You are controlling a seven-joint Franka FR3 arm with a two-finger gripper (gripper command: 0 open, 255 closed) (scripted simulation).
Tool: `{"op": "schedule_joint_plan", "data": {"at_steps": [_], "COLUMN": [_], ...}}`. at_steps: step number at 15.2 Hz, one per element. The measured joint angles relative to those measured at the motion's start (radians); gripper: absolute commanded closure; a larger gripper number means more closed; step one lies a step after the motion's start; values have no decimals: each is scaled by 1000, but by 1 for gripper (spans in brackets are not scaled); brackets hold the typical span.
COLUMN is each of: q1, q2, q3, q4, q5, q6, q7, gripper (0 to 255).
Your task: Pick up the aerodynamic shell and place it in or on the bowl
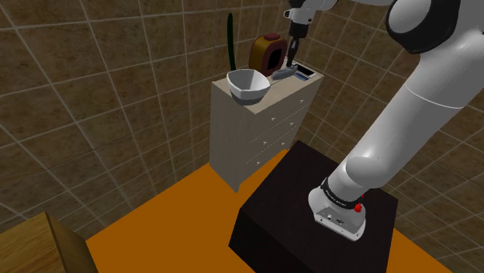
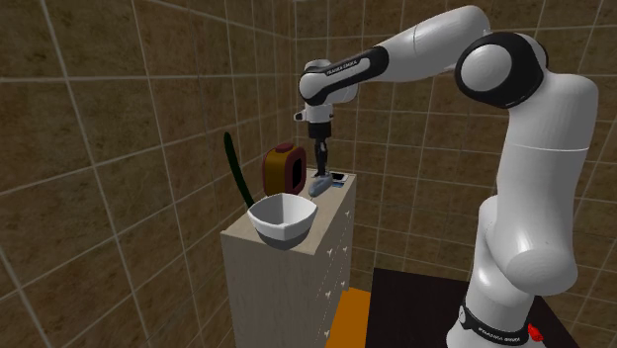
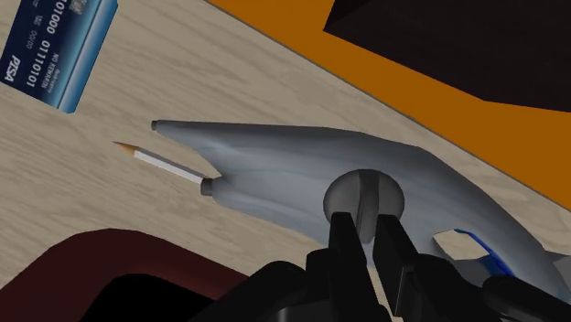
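Shell (image 3: 302,169): smooth grey-blue, tapered to a pointed nose, round dome on top. Laid on wood-grain dresser (image 3: 73,192). Dome is pinched between gripper (image 3: 366,227) fingers.

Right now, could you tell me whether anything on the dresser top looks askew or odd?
Only the slender dark green stalk by the white bowl stands out: it stands on end, slightly bowed, with nothing visibly propping it. The grey shell and blue card lie flat on the dresser.
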Motion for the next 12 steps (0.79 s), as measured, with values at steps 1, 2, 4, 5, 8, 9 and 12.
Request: {"op": "schedule_joint_plan", "data": {"at_steps": [1, 2, 4, 5, 8, 9, 12], "q1": [0, 0, 0, 0, -1, -1, 0], "q2": [0, 0, -6, -6, -3, -3, -6], "q3": [0, 0, 0, 0, -1, -1, 0], "q4": [13, 28, 49, 62, 105, 117, 156], "q5": [0, 0, -3, -3, -2, -2, -4], "q6": [-13, -28, -54, -67, -107, -120, -161], "q7": [1, 1, 3, 3, 3, 3, 7], "gripper": [255, 255, 255, 255, 255, 255, 255]}}
